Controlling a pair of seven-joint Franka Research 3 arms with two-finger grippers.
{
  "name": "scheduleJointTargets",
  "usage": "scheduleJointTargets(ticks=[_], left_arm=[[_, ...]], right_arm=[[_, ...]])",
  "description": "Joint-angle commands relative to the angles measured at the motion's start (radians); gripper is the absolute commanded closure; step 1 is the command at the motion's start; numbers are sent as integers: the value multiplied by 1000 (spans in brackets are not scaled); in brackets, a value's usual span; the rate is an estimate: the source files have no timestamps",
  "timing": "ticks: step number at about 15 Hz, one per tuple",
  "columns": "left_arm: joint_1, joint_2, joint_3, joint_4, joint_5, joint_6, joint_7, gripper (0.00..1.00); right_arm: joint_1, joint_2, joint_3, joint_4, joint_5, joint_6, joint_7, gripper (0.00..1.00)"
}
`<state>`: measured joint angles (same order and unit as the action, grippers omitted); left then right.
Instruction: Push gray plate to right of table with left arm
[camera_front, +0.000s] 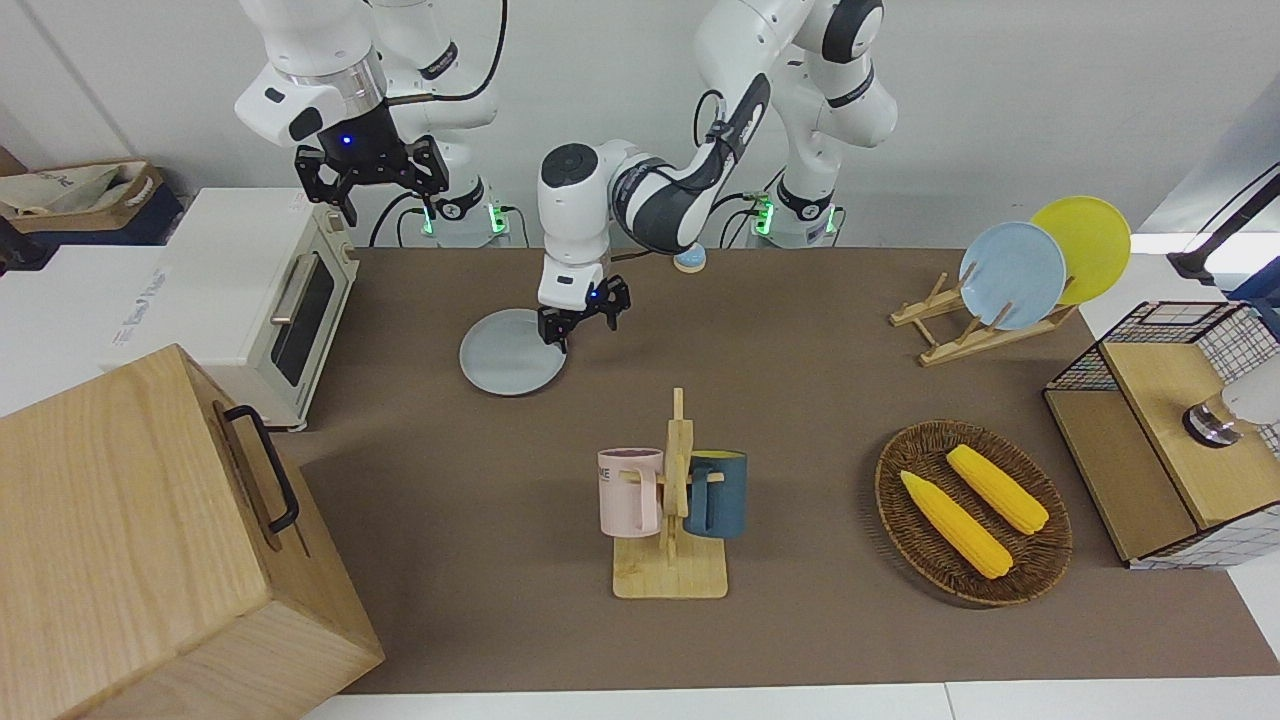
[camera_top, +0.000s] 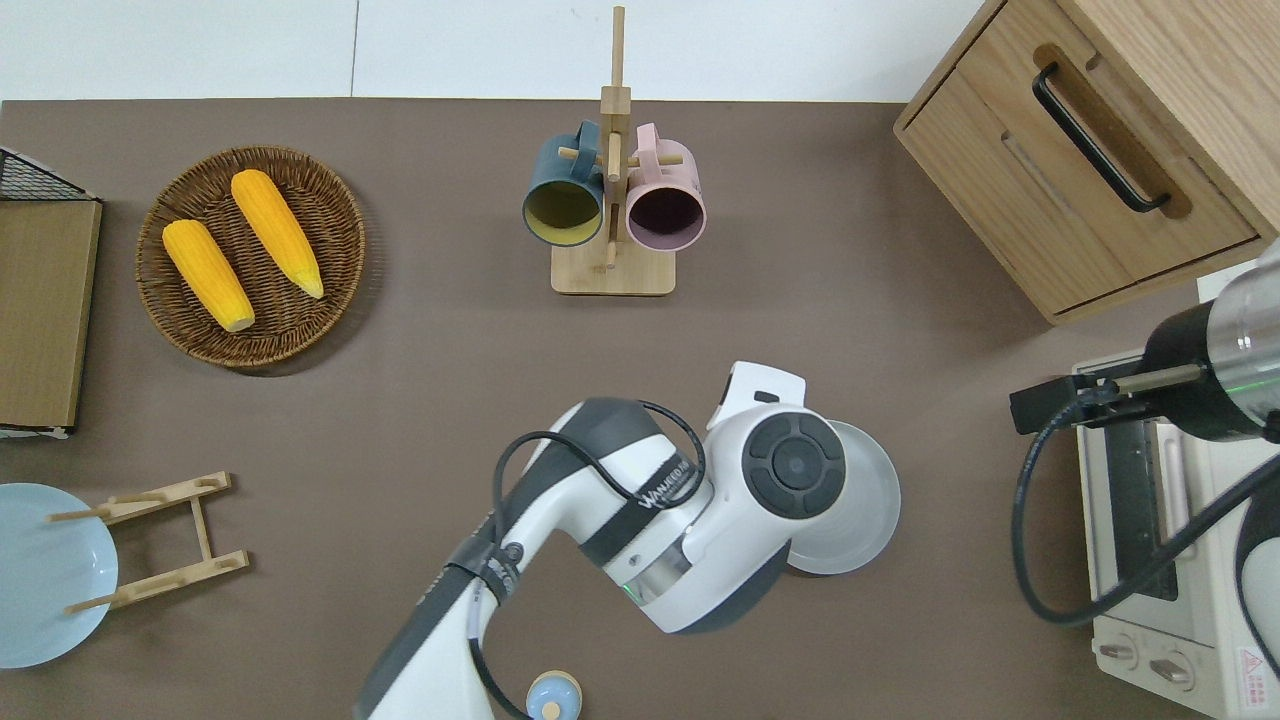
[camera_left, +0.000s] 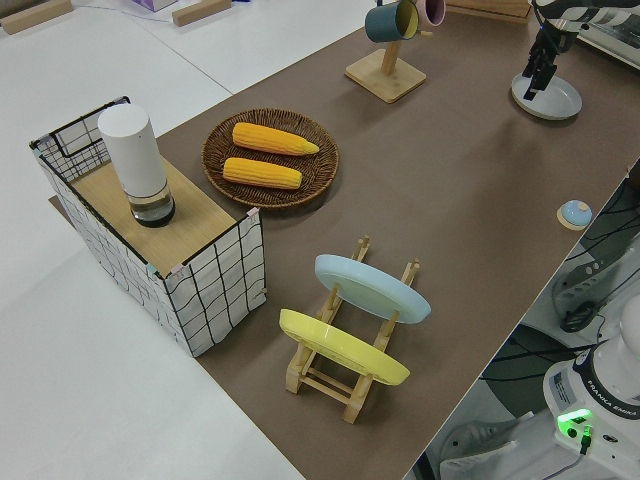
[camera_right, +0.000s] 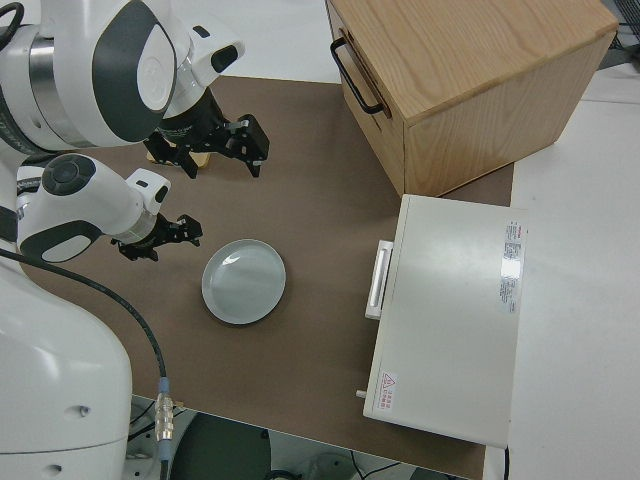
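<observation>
**Desk:** So where is the gray plate (camera_front: 510, 352) sitting on your feed?

**Me:** I see it lying flat on the table (camera_front: 800, 400). Taking the mug stand (camera_front: 672, 520) as my mark, the plate is nearer to the robots than the stand and toward the right arm's end of the table from it. The white toaster oven (camera_front: 262, 300) is farther toward that end again, with bare tabletop between it and the plate.

**Desk:** And the left arm?

**Me:** I have the left arm (camera_front: 650, 190) reaching across, and from overhead its wrist covers the plate's edge on the mug stand's side. The left gripper (camera_front: 583, 322) is well above the table near that edge. Its fingers stand apart and have hold of nothing. No fingertip touches the rim.

**Desk:** The other one?

**Me:** I see the right gripper (camera_front: 372, 175) parked, its fingers spread and empty.

**Desk:** Anything else around the stand?

**Me:** A pink mug (camera_front: 630, 490) and a dark blue mug (camera_front: 716, 493) hang on it. Toward the left arm's end from the stand I see a wicker basket (camera_front: 905, 500) with two corn cobs (camera_front: 955, 523). A bluer plate (camera_front: 1012, 275) and a yellow plate (camera_front: 1082, 245) lean in a wooden rack (camera_front: 960, 330), nearer to the robots than the basket.
</observation>
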<state>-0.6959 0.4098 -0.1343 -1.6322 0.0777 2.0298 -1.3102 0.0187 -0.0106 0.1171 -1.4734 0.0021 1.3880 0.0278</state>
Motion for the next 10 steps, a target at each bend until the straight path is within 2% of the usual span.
scheduleJointTargets(ticks=[1, 3, 7, 10], left_arm=[[96, -35, -2, 83, 5, -195, 216, 17], [182, -58, -5, 130, 1, -271, 377, 13], [332, -160, -4, 130, 1, -396, 662, 11], [419, -204, -4, 130, 0, -462, 787, 7]], right_arm=[[-20, -6, 15, 4, 10, -12, 0, 17], [-20, -6, 13, 4, 10, -12, 0, 17], [-20, -6, 13, 4, 10, -12, 0, 17], [-20, -6, 13, 4, 10, -12, 0, 17]])
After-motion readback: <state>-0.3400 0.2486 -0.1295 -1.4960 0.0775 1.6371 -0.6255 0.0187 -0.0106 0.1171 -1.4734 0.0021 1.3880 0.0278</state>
